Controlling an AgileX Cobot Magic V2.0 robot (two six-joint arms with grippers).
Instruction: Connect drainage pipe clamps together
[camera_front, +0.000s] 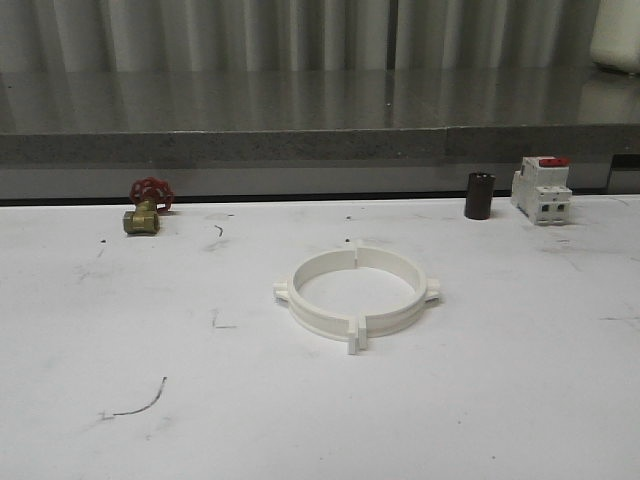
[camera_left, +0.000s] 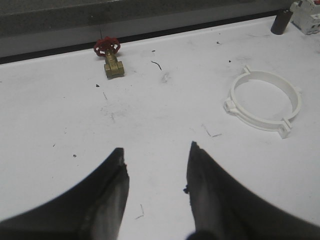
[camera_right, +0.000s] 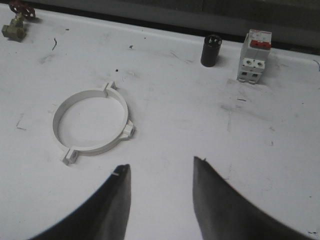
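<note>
Drainage pipe clamps (camera_front: 357, 293) lie joined as one ring mid-table; near seam tabs look slightly offset. Left gripper (camera_left: 156, 172) and right gripper (camera_right: 160, 182) both spread, holding nothing, fingers cropped. White table (camera_front: 120, 330) scuffed; grey ledge behind.

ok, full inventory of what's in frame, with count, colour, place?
drainage pipe clamps: two, white, joined into one ring, flat at table centre
valve: one, brass body with red handwheel, far left of table
cylinder: one, dark, upright, far right
switch: one, white with red top, upright, just right of the cylinder
table: one, white, scuffed with dark marks
left end effector: one, black fingers, open, empty, above bare table
right end effector: one, black fingers, open, empty, near the ring
</note>
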